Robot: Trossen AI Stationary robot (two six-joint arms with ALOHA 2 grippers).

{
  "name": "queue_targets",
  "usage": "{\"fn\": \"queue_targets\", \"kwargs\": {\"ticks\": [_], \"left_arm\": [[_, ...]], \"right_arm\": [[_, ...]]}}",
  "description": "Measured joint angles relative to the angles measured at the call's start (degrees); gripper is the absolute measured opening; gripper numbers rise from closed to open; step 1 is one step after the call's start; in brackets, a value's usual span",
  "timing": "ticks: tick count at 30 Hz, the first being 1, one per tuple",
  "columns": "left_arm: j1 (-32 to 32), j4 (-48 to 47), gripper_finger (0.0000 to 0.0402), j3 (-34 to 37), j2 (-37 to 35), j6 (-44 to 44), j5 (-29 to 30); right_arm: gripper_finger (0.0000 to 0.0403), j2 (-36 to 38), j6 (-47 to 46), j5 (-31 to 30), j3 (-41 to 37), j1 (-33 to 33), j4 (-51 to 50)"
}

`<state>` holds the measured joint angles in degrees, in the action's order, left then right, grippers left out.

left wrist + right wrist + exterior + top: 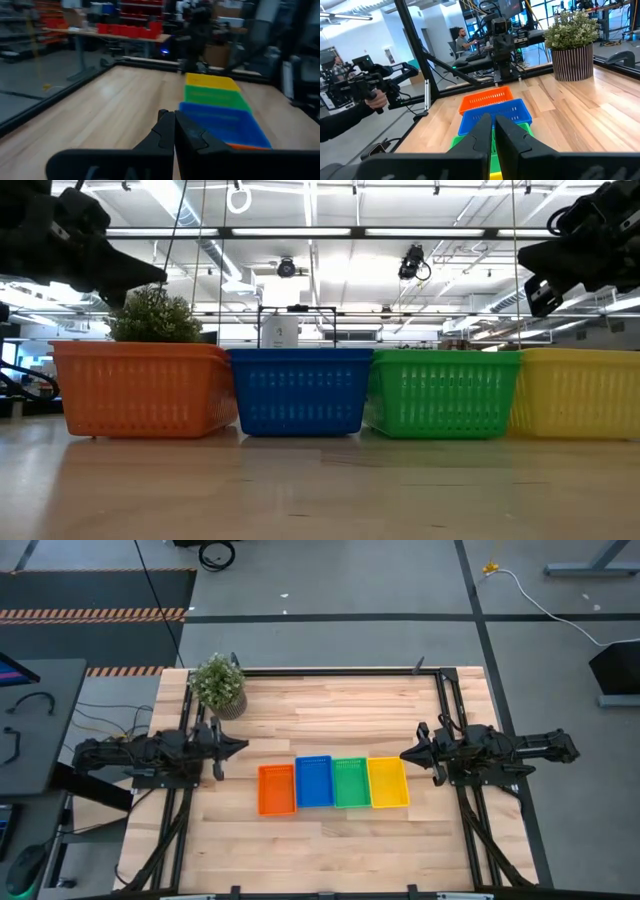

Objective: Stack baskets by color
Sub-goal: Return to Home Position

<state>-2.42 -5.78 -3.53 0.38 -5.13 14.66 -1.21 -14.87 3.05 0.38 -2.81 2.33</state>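
Note:
Four baskets stand side by side in a row on the wooden table: orange [277, 789], blue [314, 781], green [351, 783] and yellow [388, 782]. The low view shows them resting on their bottoms, walls touching: orange [145, 388], blue [300, 390], green [443, 392], yellow [580, 392]. My left gripper [238, 747] hangs level and shut above the table, left of the orange basket, holding nothing. My right gripper [408, 754] hangs level and shut, right of the yellow basket, also holding nothing. Each wrist view looks along the row past the shut fingers of my left gripper [174, 117] and my right gripper [493, 120].
A potted plant [218, 685] stands at the table's far left corner. A black frame [330, 671] runs along the table's far and side edges. Beyond the table, a person's hand [375, 100] holds the handle of a black control arm.

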Motion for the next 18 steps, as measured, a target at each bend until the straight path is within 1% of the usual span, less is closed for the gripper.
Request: {"fn": "queue_targets", "kwargs": {"ticks": [4, 6, 10, 13, 18], "left_arm": [[0.00, -0.33, 0.0006, 0.00, -0.09, 3.57, -4.66], [-0.03, 0.50, 0.0007, 0.47, -0.02, 5.44, -5.87], [0.00, 8.04, 0.0007, 3.13, -0.02, 7.94, -5.51], [0.00, 8.18, 0.0008, 3.13, 0.45, 7.19, -4.36], [0.00, 8.23, 0.0014, 3.13, 1.78, 4.50, -4.19]], "right_arm": [[0.0028, 0.02, 0.00, 0.00, 0.00, 0.00, 0.19], [0.0027, 0.02, 0.00, 0.00, -0.01, 0.00, 0.18], [0.0027, 0.02, 0.00, 0.00, -0.01, 0.00, 0.18], [0.0028, 0.04, 0.00, 0.00, 0.00, 0.00, 0.17], [0.0027, 0.04, 0.00, 0.00, 0.00, 0.00, 0.17]]}}
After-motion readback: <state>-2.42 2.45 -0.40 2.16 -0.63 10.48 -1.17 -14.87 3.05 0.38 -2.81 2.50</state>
